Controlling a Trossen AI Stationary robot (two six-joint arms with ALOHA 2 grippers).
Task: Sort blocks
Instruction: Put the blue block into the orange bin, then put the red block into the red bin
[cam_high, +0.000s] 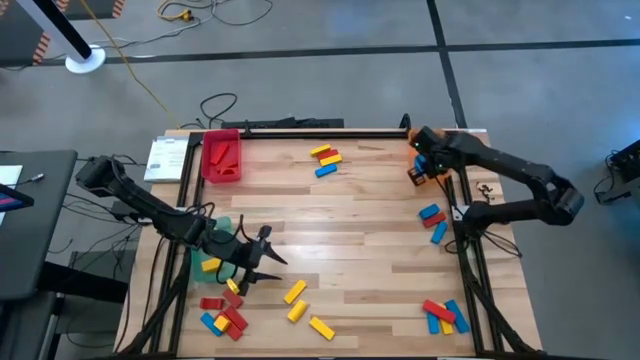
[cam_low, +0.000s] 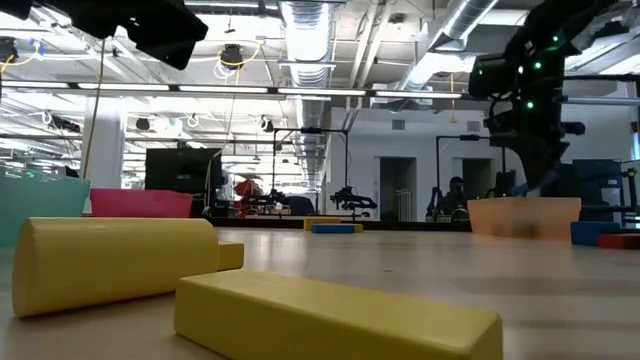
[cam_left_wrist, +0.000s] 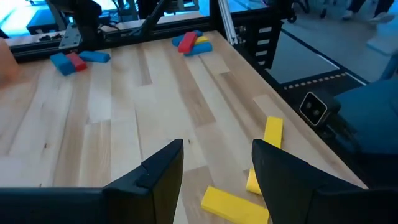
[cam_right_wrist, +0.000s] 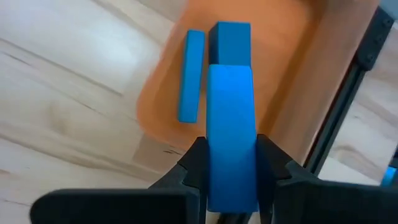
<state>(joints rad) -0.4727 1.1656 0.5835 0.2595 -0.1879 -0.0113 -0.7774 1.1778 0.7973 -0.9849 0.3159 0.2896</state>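
In the lower left of the high view the left gripper (cam_high: 262, 262) hangs well above the table (cam_high: 370, 215) with its fingers spread apart and nothing between them, a green tray (cam_high: 226, 229) just behind it and loose yellow blocks (cam_high: 297, 300) close ahead. Toward the upper left sits the red tray (cam_high: 221, 157). At the upper right, the right gripper (cam_right_wrist: 231, 167) is clamped on a blue block (cam_right_wrist: 231, 134) held over the orange tray (cam_right_wrist: 280, 68), where two blue blocks (cam_right_wrist: 190, 74) already lie. The step in hand looks like dropping this block; next comes opening the fingers squarely inside the tray. The table's frame rail (cam_right_wrist: 357, 93) runs tight alongside, so room there is scant; the middle boards lie bare.
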